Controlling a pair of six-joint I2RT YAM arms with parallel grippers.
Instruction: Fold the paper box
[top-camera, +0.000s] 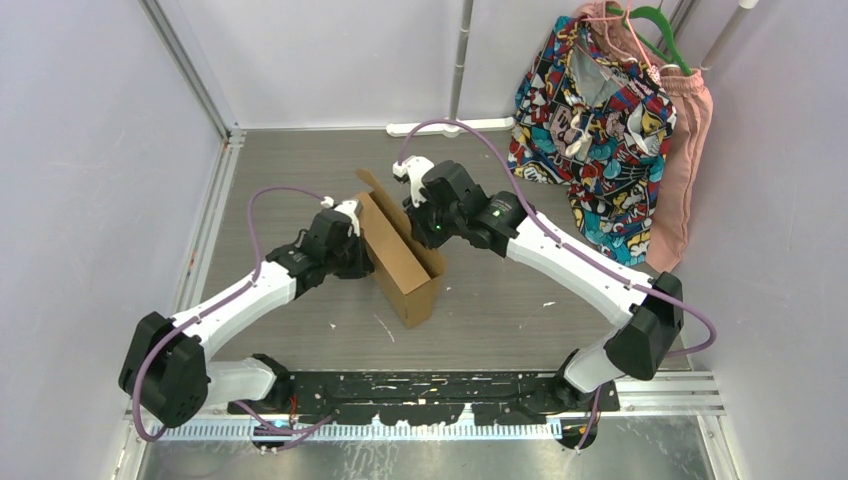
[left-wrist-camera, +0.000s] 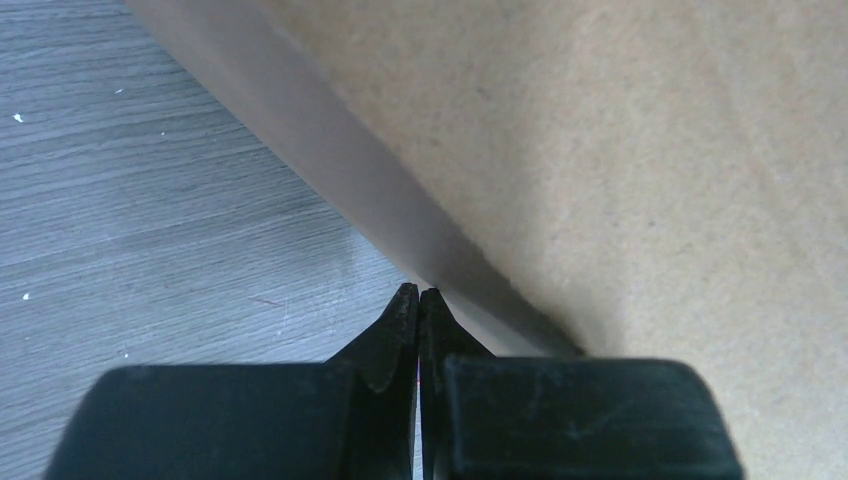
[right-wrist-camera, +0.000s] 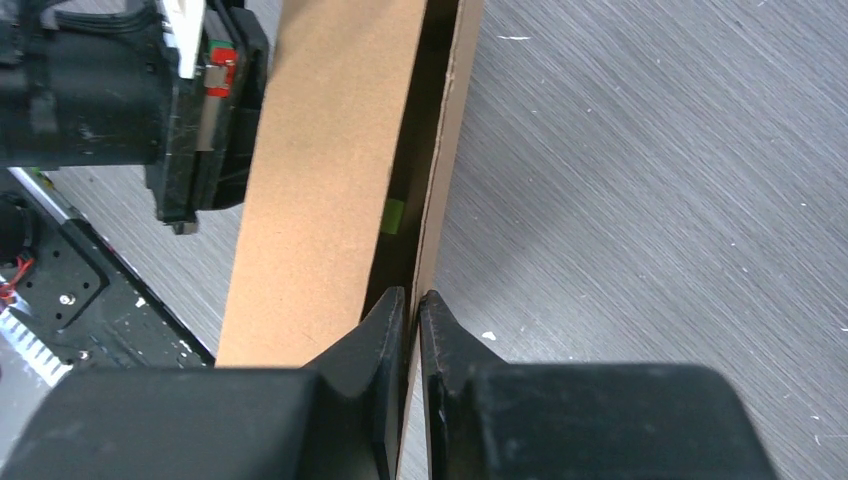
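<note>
A: Item one, paper box (top-camera: 405, 265): location?
B: Brown cardboard, partly folded, standing on edge mid-table (top-camera: 300, 170), between the two arms.
A: Item two, left gripper (left-wrist-camera: 418, 297)?
B: Clenched on nothing, tips just beside the lower part of the box's left face.
A: Item three, right gripper (right-wrist-camera: 412, 300)?
B: Nipped onto the top edge of the box's thin right wall.

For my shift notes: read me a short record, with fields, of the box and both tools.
paper box: brown cardboard, partly folded, standing on edge on the table
left tool: shut, empty, tips close to the box's face
right tool: shut on a thin wall of the paper box
background: patterned clothes hanging at far right
</note>
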